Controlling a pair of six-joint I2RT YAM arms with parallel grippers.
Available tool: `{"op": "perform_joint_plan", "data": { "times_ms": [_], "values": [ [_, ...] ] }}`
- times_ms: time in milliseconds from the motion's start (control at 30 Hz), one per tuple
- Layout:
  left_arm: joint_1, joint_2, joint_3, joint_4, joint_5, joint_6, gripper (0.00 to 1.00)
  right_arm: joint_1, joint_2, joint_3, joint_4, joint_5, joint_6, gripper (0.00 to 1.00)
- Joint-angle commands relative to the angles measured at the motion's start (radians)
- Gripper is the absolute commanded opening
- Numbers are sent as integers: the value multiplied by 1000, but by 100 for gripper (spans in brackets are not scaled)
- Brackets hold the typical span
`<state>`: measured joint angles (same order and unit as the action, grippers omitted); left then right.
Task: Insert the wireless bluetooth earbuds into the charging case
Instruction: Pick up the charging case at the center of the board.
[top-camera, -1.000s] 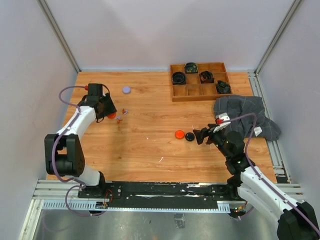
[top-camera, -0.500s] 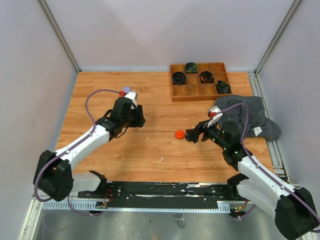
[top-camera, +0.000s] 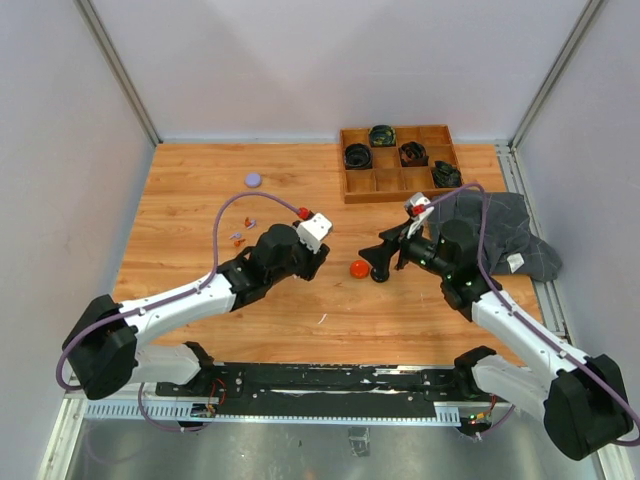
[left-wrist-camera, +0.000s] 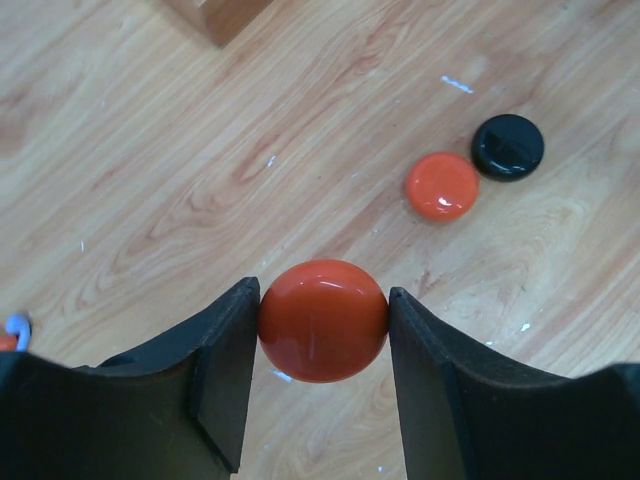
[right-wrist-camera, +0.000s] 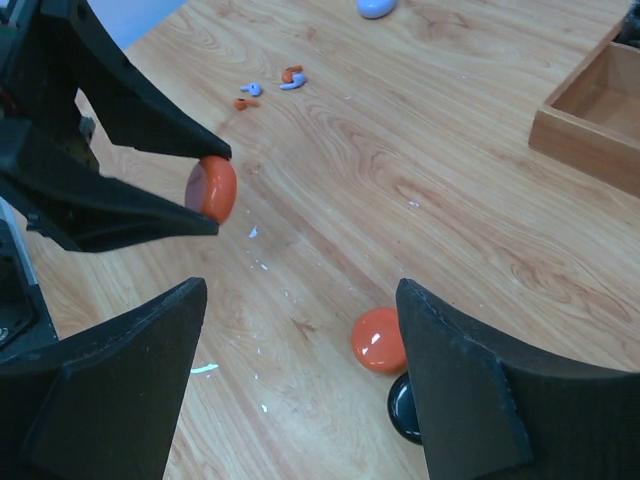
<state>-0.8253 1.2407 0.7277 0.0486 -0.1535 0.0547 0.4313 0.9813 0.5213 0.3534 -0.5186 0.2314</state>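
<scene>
Earbuds (top-camera: 240, 238): tiny orange-red and lilac pieces, loose on counter (top-camera: 190, 190), left side, apart from both claws.
Left claw (left-wrist-camera: 322, 292): clenched on orange round case (left-wrist-camera: 322, 330).
Right claw (right-wrist-camera: 300, 295): released, above second orange case (top-camera: 359, 269); black case (top-camera: 379, 274) just beside it.
Lilac case (top-camera: 254, 179): beyond earbuds.

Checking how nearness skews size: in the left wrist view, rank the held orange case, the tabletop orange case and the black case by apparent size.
1. held orange case, in the left gripper; nearest the camera, so true size unsure.
2-3. tabletop orange case and black case look alike; unranked.
</scene>
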Motion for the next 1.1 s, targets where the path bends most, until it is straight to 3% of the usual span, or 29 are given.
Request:
{"op": "perform_joint_plan", "data": {
  "times_ms": [0, 467, 1067],
  "values": [
    [-45, -39, -35, 153, 40, 181, 41, 12, 19, 56, 2, -71, 34, 77],
    [-133, -111, -110, 288, 145, 457, 44, 121, 142, 166, 16, -171, 137, 69],
    [-153, -139, -100, 303, 170, 521, 44, 170, 248, 242, -100, -241, 96, 46]
  ]
}}
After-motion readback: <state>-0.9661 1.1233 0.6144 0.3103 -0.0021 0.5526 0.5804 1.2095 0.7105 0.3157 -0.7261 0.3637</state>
